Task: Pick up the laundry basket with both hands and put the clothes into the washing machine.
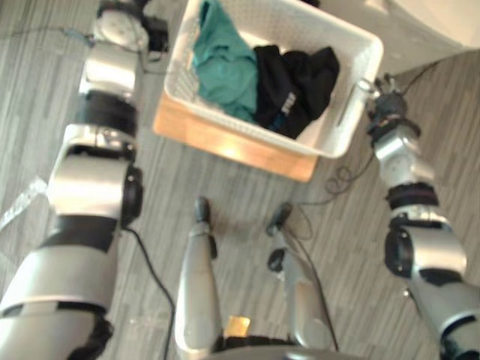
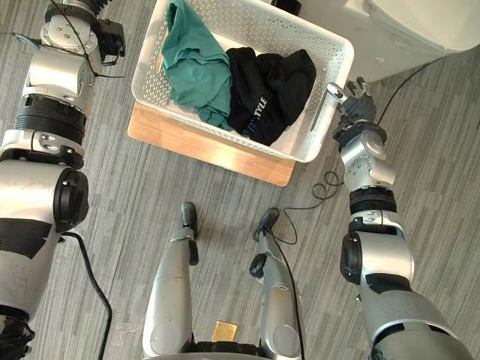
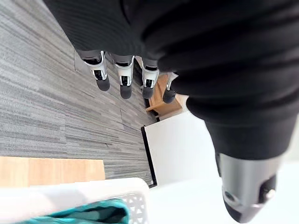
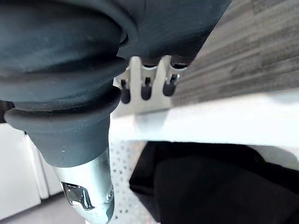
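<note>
Right hand (image 2: 352,103) and left hand (image 3: 125,74) flank one basket (image 2: 319,46) holding two garments (image 2: 191,67).

**Bright, soft light from above**

Even light falls on the grey floor (image 2: 112,225), and shadows there are faint. The board (image 1: 247,150) shows a pale glare patch along its near edge. The basket (image 2: 315,30) rim and the washer (image 2: 420,22), far right, wash out to nearly blank white.

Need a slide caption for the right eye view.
Laundry basket on a wooden board holds a teal garment and a black garment; right hand at its rim, left hand alongside.
</note>
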Robot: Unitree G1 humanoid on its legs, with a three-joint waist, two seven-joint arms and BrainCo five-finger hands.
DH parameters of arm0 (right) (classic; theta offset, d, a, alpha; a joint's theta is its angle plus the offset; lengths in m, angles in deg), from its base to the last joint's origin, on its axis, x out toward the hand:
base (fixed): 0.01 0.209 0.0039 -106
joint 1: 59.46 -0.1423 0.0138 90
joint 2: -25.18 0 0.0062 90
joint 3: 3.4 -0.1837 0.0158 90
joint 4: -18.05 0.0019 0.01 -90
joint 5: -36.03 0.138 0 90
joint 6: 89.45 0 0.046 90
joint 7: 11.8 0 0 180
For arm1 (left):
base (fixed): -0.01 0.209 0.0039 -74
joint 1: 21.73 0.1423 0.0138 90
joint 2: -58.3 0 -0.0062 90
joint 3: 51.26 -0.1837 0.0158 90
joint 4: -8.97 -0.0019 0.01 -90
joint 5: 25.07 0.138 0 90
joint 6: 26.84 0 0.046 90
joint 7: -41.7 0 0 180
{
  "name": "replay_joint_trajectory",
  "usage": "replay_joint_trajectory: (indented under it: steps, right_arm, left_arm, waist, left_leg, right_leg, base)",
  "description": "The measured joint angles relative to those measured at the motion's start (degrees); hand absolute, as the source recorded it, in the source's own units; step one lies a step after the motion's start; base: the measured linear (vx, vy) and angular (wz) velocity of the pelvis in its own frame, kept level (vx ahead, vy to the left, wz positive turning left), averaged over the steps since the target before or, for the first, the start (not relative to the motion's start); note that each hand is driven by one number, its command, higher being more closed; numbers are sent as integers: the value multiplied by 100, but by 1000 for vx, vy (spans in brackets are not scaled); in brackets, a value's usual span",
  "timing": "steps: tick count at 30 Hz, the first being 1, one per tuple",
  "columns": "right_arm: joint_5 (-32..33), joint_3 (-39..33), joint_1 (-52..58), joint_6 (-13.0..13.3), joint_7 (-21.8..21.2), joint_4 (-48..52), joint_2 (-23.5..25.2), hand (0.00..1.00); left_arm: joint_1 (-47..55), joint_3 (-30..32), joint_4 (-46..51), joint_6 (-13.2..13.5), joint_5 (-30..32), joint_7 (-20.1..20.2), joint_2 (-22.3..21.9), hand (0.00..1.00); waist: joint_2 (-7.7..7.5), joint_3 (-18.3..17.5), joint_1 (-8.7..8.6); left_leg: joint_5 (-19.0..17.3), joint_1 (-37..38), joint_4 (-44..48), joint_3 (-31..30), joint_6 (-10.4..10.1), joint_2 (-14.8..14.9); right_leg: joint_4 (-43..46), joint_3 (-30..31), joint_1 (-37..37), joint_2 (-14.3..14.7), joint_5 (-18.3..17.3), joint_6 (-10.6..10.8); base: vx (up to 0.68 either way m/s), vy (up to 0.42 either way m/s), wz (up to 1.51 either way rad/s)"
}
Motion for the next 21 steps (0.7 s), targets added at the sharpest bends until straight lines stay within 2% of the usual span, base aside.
replay_joint_trajectory:
  steps: [6,12,21]
  right_arm:
    - [384,468,-77,16,-71,62,-260,0]
    - [426,882,-10,50,-165,661,-476,0]
    - [416,1051,664,134,-215,1406,-579,0]
  left_arm:
    - [6,-688,-280,-2,251,612,229,0]
    - [304,-821,-292,-9,1095,743,308,0]
    - [607,-884,-338,76,1156,1011,474,0]
  waist:
    - [-76,38,12]
    - [-102,50,-23]
    - [-120,40,-26]
  left_leg:
    - [-4,-189,131,49,-1,179]
    - [-3,-296,170,139,-2,289]
    - [107,-270,-70,166,-94,360]
  right_leg:
    - [4,-6,-123,130,-1,1]
    - [3,35,-258,201,1,3]
    - [-115,19,-273,299,3,5]
  base:
    - [11,-21,-7]
    - [18,-22,-9]
    - [54,-13,0]
